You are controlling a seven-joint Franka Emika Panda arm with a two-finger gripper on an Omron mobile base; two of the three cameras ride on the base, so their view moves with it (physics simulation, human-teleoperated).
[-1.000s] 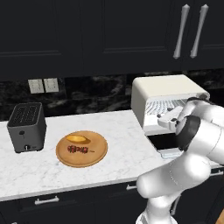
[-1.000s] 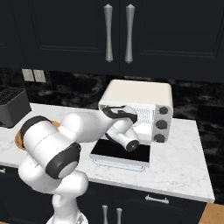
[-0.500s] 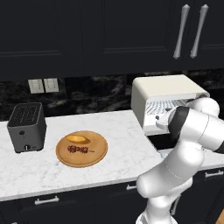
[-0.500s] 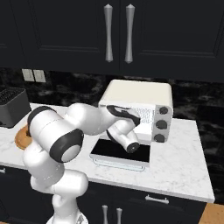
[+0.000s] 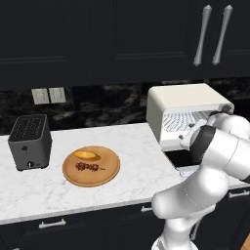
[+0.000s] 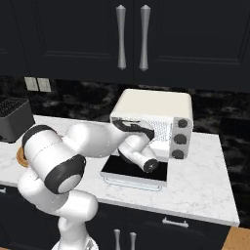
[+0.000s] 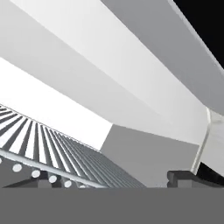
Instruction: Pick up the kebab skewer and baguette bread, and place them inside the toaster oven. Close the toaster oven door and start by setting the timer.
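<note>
Toaster oven (image 5: 181, 110): cream-white, rounded boxy shell, smooth matte finish, upper right of the left base view; interior holds a wire rack (image 7: 39, 144) of thin parallel metal bars, seen close in the hand view at lower left. 3 round dark knobs (image 6: 179, 139) stacked on its right face in the right base view. Toaster oven door (image 6: 136, 169): flat black glass panel in a white frame, lying open and level in front of the oven, centre of the right base view. Round wooden plate (image 5: 91, 166): orange-brown, shallow rim, lower left centre of the left base view, resting on the counter. On it, baguette bread (image 5: 86, 155): stubby golden oval loaf, toward the plate's back; kebab skewer (image 5: 88, 167): thin stick with small dark red-brown chunks, just in front of the loaf. Toaster (image 5: 30, 141): dark grey, 2 slots, left edge. Counter (image 5: 34, 190): white marble with grey veining. Backsplash: black veined stone with 2 pale wall outlets (image 5: 49, 95). Cabinets (image 5: 97, 34): black panelled doors, 2 long silver handles (image 5: 212, 35). Gripper: at the oven mouth, partly visible in the left base view, hidden behind the arm in the right base view; whether its jaws are wide or narrow cannot be told; 1 dark finger tip (image 7: 190, 178) at lower right of the hand view. No legible writing.
</note>
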